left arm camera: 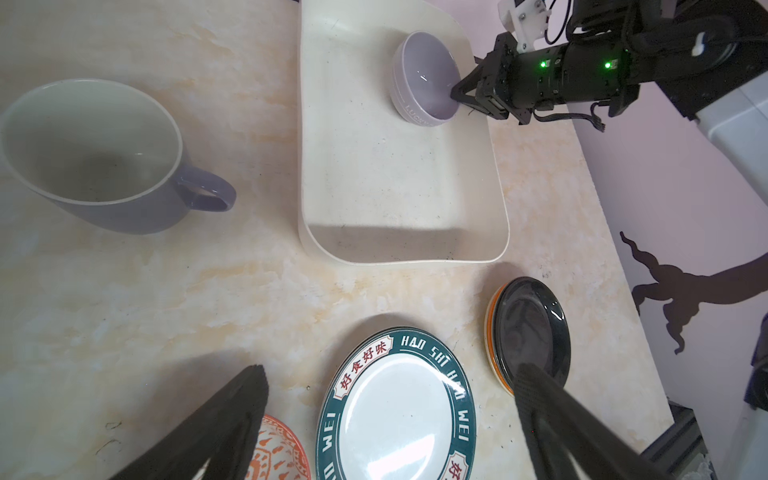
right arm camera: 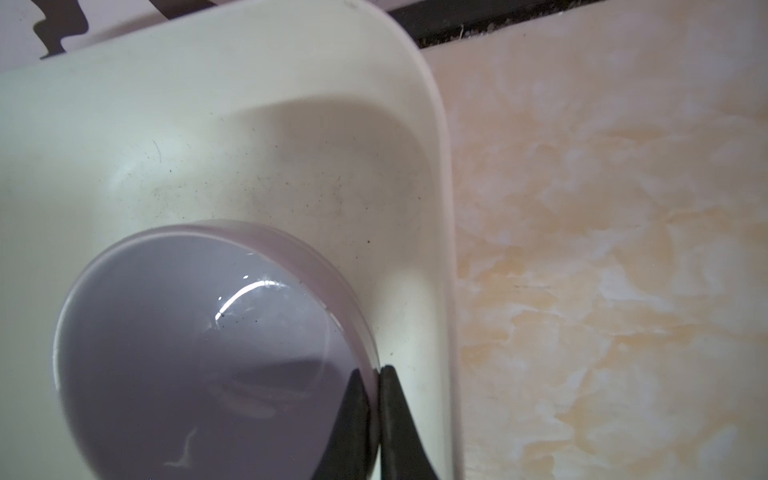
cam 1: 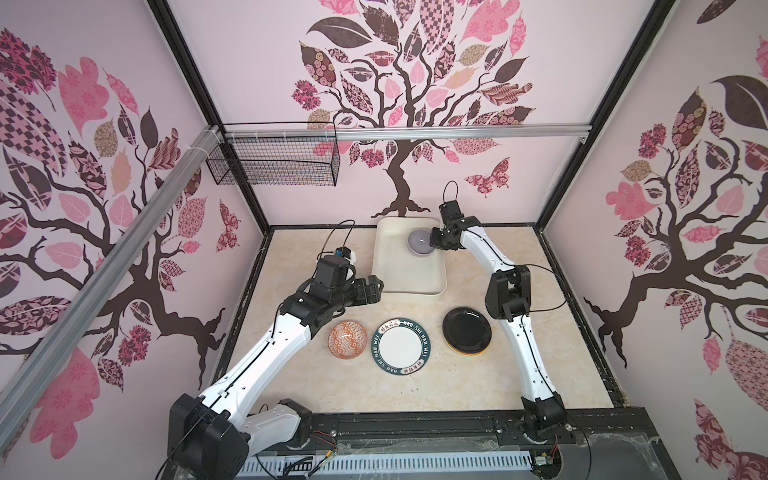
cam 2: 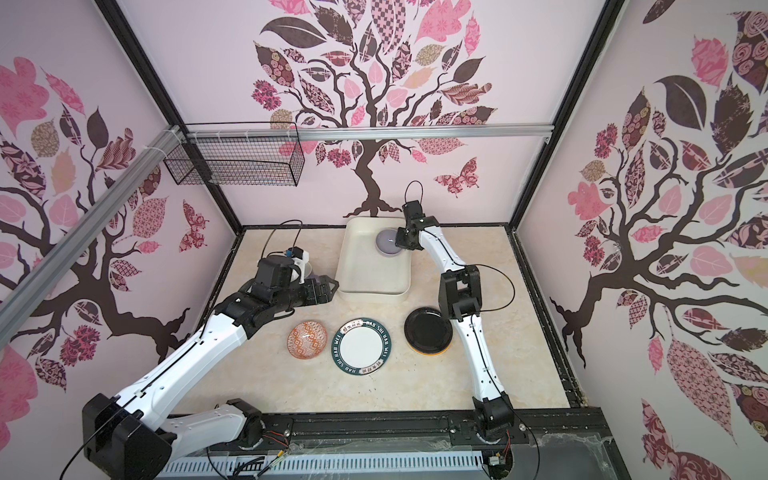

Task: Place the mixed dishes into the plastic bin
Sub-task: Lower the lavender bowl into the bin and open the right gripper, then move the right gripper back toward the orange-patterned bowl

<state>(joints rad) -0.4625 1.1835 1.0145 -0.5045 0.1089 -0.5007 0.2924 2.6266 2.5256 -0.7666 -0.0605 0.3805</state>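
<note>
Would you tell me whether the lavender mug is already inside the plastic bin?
No, in the left wrist view the lavender mug sits on the tabletop outside the plastic bin.

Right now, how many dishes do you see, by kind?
Bowls: 2, lavender bowl in the plastic bin, orange-patterned bowl.
Mugs: 1, lavender mug.
Plates: 3 showing, lettered plate, black plate atop orange plate; the stack may hide more.
Total: 6.

Lavender bowl [cam 1: 420, 242] in cream bin [cam 1: 409, 272]; mug [left arm camera: 104, 166], orange-patterned bowl [cam 1: 348, 338], green-lettered plate [cam 1: 401, 346], black plate [cam 1: 466, 328] outside
</note>
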